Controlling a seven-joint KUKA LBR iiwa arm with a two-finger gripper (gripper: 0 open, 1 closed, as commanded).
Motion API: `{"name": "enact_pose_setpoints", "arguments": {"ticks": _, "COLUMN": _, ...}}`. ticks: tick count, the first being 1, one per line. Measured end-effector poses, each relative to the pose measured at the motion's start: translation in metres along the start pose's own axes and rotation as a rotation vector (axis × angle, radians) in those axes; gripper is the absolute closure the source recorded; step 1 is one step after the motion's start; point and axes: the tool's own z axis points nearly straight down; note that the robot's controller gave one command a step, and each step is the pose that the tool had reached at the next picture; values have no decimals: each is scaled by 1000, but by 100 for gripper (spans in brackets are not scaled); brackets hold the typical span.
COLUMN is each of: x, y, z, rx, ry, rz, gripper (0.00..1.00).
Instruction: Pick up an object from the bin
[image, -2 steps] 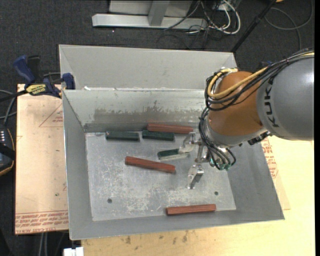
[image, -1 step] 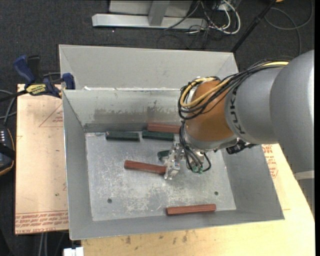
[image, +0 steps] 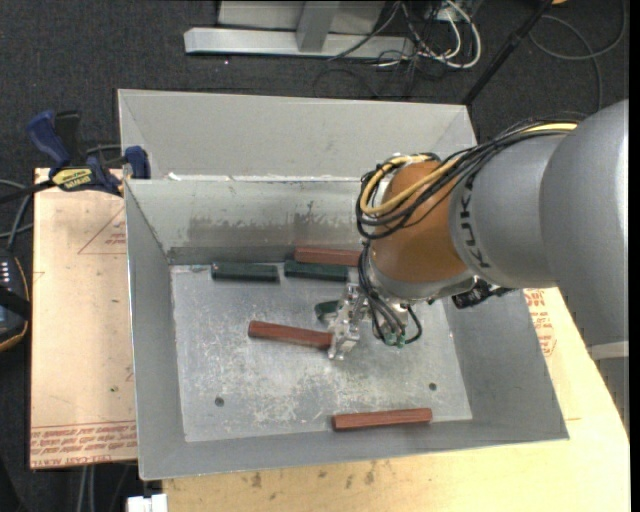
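My gripper (image: 343, 343) hangs low over the middle of the bin, its metal fingers right at the right end of a reddish-brown stick (image: 288, 334) that lies flat and slightly slanted on the floor. Whether the fingers are round that end I cannot tell. A small dark green piece (image: 328, 309) sits just behind the gripper, partly hidden by it.
A dark green bar (image: 245, 271) and another green bar (image: 316, 269) lie along the back wall, with a reddish bar (image: 324, 256) behind them. A further reddish-brown stick (image: 382, 419) lies near the front wall. The arm's orange cover and cables loom over the bin's right half.
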Motion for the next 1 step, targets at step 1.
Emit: {"name": "enact_pose_setpoints", "arguments": {"ticks": 1, "x": -47, "y": 13, "z": -124, "rx": 0, "ry": -1, "rz": -33, "gripper": 100}}
